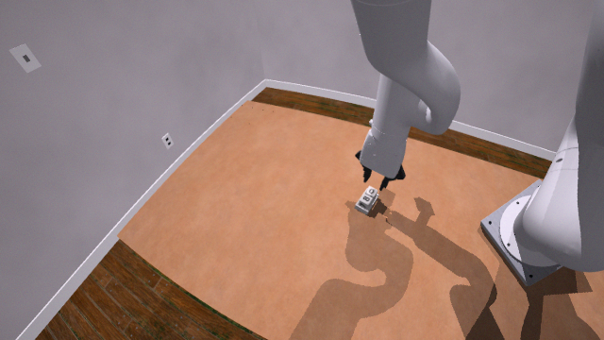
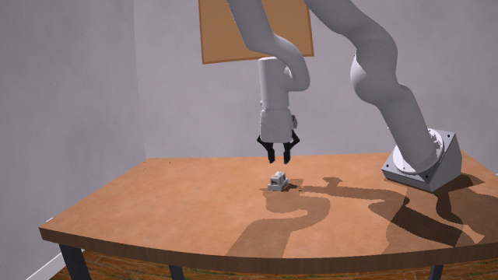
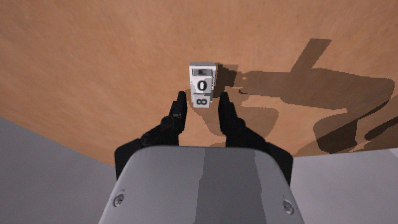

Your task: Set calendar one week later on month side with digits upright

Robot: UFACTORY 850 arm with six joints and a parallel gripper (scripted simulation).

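Two cubes (image 1: 367, 198) (image 3: 202, 86), one tray (image 1: 361, 209) (image 2: 275, 187) (image 3: 202, 64), one hand (image 1: 376, 183) (image 2: 278, 160) (image 3: 202, 100), one table (image 1: 236, 189) (image 2: 175, 222) (image 3: 125, 60).

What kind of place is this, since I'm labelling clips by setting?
Probably a plain indoor robot workspace: an arm's grey base plate sits on a wooden table, with plank flooring and a wall outlet.

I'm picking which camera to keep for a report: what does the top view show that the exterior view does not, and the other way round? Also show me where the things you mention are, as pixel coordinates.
Only the top view: the wall outlet (image 1: 167, 141), the wall plate (image 1: 25, 59), and the digits 0 and 8 readable on the calendar's upward faces.

Only the exterior view: the framed board (image 2: 229, 35) on the wall, and the table's front edge (image 2: 272, 264) and legs (image 2: 74, 260).

Both: the open gripper (image 1: 375, 183) (image 2: 278, 159) above the calendar (image 1: 366, 200) (image 2: 277, 182), and the arm's base (image 1: 491, 231) (image 2: 447, 171).
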